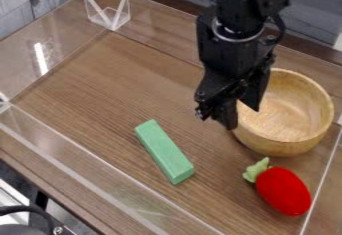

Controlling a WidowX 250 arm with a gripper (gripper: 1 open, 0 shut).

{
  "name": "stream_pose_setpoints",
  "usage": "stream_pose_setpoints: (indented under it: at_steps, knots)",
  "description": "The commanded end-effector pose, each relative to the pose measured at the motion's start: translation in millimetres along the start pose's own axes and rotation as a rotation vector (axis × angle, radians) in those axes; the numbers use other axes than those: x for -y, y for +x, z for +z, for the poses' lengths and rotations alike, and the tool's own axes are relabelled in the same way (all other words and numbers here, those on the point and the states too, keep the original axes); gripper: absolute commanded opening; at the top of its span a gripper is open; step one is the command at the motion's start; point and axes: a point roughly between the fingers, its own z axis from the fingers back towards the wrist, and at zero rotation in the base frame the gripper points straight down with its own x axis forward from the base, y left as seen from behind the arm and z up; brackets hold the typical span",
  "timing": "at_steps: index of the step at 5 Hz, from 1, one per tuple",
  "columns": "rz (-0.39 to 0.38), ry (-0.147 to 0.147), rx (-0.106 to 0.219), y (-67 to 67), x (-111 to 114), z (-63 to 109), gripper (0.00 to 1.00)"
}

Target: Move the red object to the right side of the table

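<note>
The red object, a small toy strawberry with a green leafy top, lies on the table near the front right corner. My gripper points straight down above the wood, just left of the wooden bowl. It hangs up and to the left of the strawberry, well apart from it. Its black fingers stand open with nothing between them.
A wooden bowl sits at the right, close beside the gripper. A green rectangular block lies front centre. Low clear acrylic walls edge the tabletop, and a clear folded stand sits at the back left.
</note>
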Motion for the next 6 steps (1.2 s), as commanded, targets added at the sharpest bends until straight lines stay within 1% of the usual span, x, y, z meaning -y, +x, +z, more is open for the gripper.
stream_pose_setpoints:
  at_steps: [1, 2, 3, 4, 6]
  knots:
    - [0.007, -0.032, 0.012, -3.7, 1.8, -1.9, 0.0]
    - [0.016, -0.038, 0.024, -3.7, 3.7, -9.4, 1.0]
    - [0.018, -0.045, 0.037, -10.1, 7.0, -19.6, 1.0]
    - [-0.025, -0.058, 0.045, -14.0, 11.7, -26.6, 1.0]
    - [-0.06, -0.078, 0.072, -4.4, 4.2, -23.4, 1.0]
